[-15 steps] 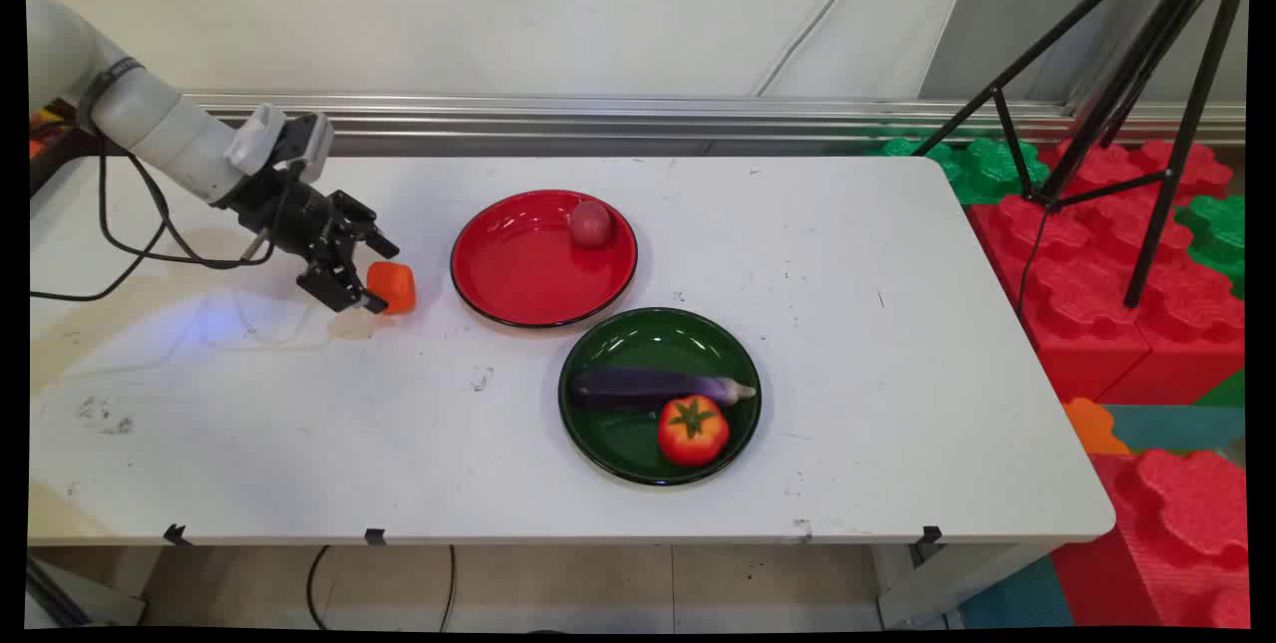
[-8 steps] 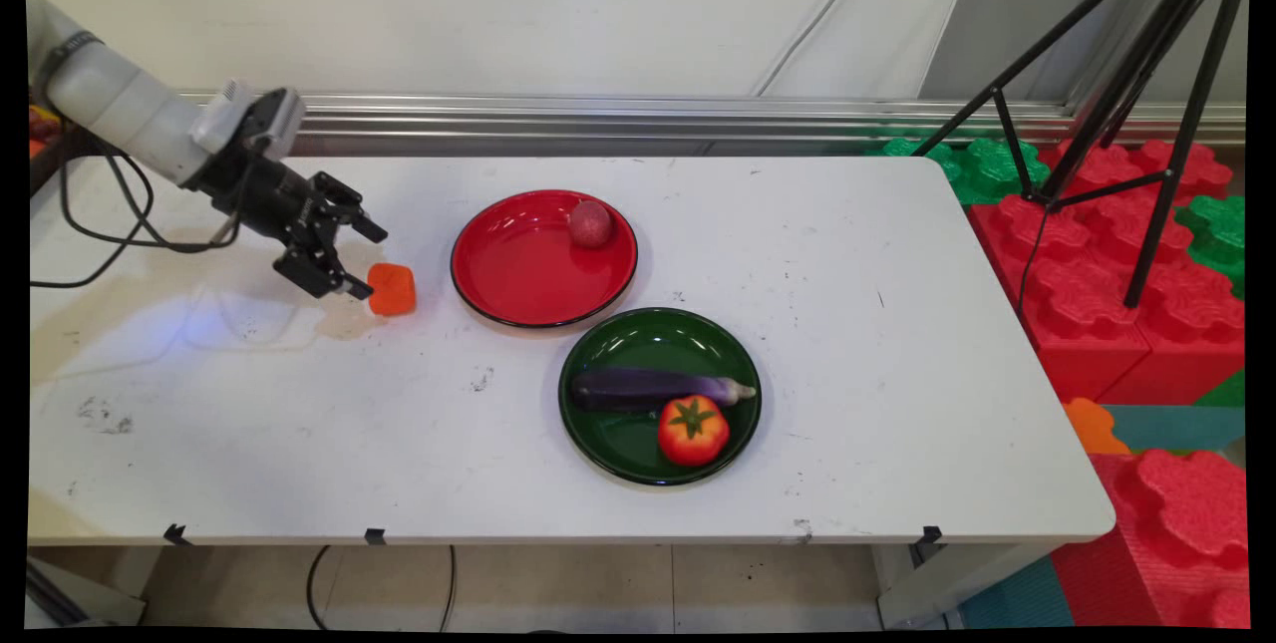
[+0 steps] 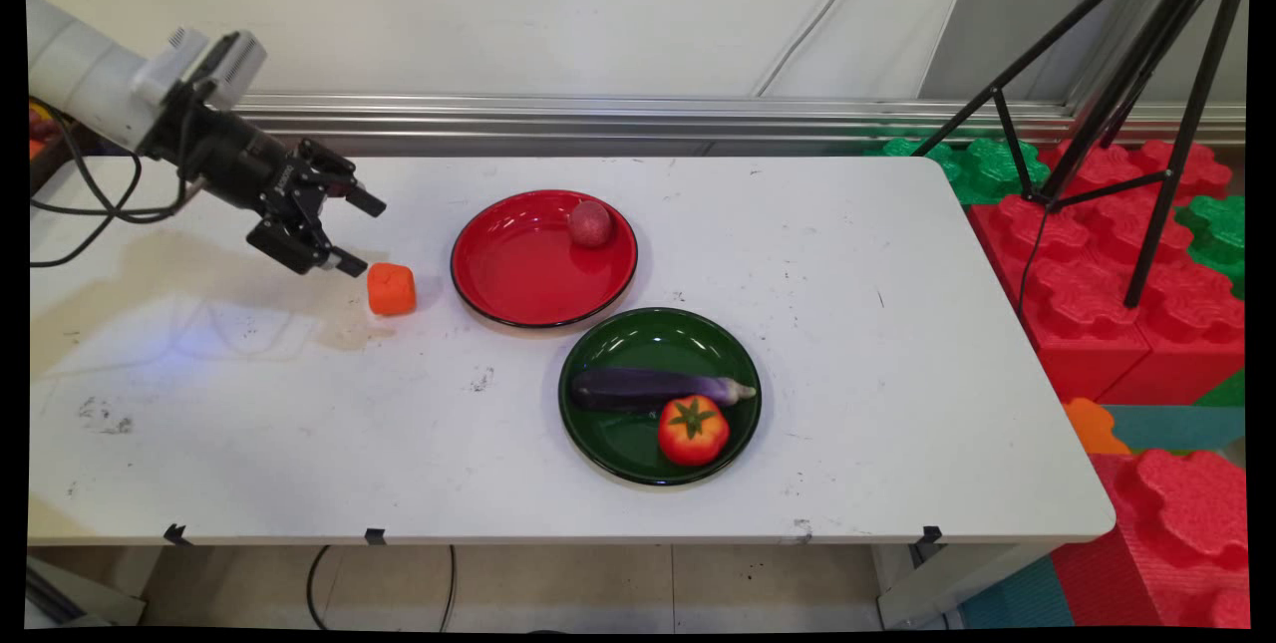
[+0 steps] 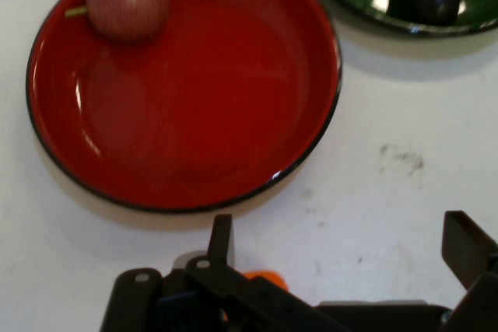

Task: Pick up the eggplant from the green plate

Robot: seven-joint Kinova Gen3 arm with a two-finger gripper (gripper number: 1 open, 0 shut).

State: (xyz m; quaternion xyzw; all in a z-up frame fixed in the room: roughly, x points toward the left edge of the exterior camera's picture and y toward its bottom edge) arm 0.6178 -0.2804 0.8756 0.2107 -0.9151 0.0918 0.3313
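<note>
Now your hand (image 3: 354, 232) hangs open, lifted up and back off the orange block (image 3: 391, 288) | block left alone on the surface (image 3: 299, 424), just beside the red plate (image 3: 518, 284).

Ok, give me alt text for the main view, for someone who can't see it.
An open black gripper hangs just above and left of an orange block on a white table. To the right, a red plate holds a reddish onion; a green plate holds an eggplant and tomato.
</note>
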